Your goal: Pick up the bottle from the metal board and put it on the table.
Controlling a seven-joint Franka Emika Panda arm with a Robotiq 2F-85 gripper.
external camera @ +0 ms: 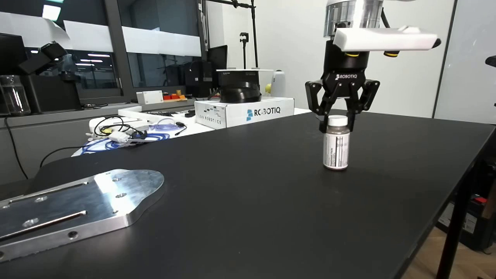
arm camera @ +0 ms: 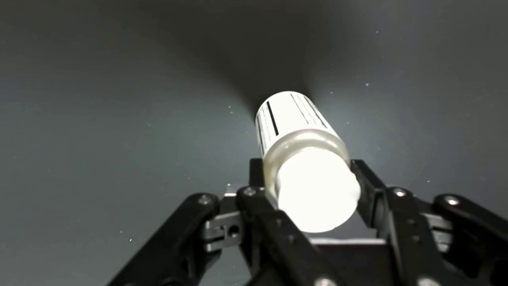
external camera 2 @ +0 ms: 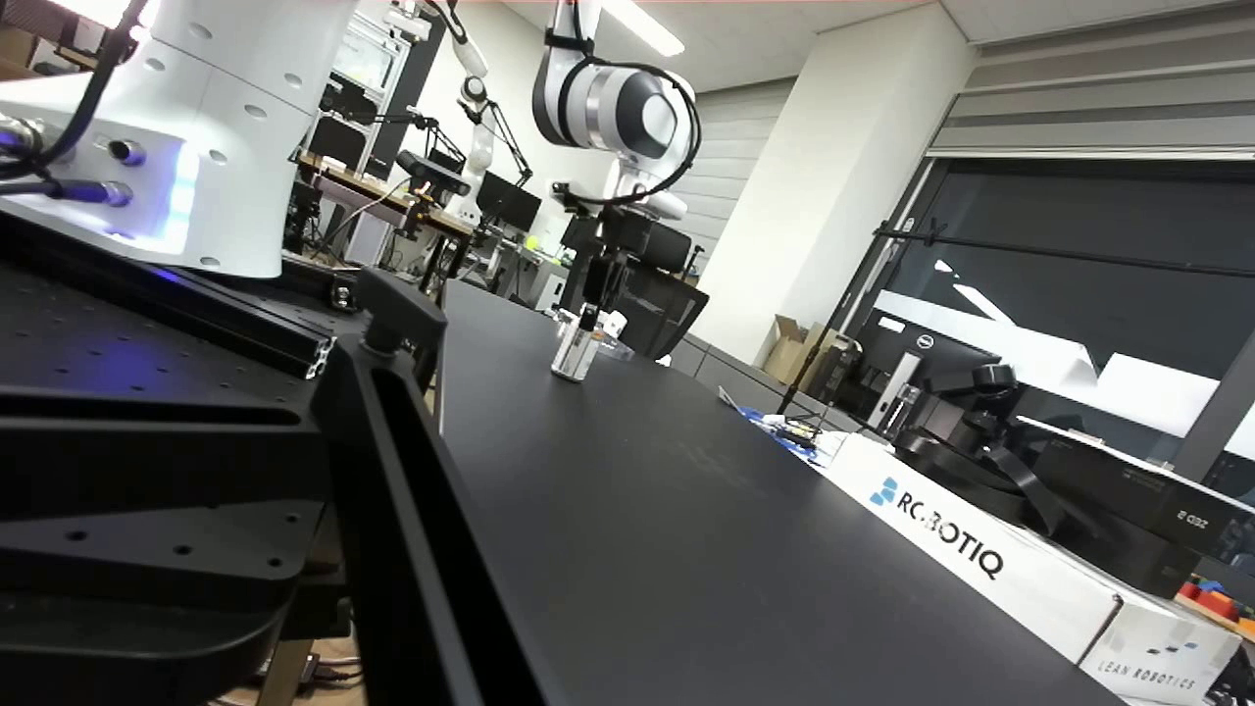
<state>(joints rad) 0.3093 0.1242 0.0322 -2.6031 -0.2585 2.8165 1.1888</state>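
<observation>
The bottle [external camera: 336,153] stands upright at the table [external camera: 240,201], with a white cap and a printed label. Its base is on or very close to the black top; I cannot tell which. It also shows in an exterior view [external camera 2: 575,355] and in the wrist view [arm camera: 295,115]. My gripper [external camera: 337,123] points down with a finger on each side of the bottle just below the cap. In the wrist view the fingers [arm camera: 308,174] touch both sides of the bottle. The metal board [external camera: 97,193] lies apart at the near left, out of the other views.
A white Robotiq box [external camera: 252,112] with a black device on it stands behind the table. Cables [external camera: 124,131] lie on a white surface beside it. The table's edge [external camera: 445,209] runs along the right. The robot's white base [external camera 2: 196,137] stands beside the table.
</observation>
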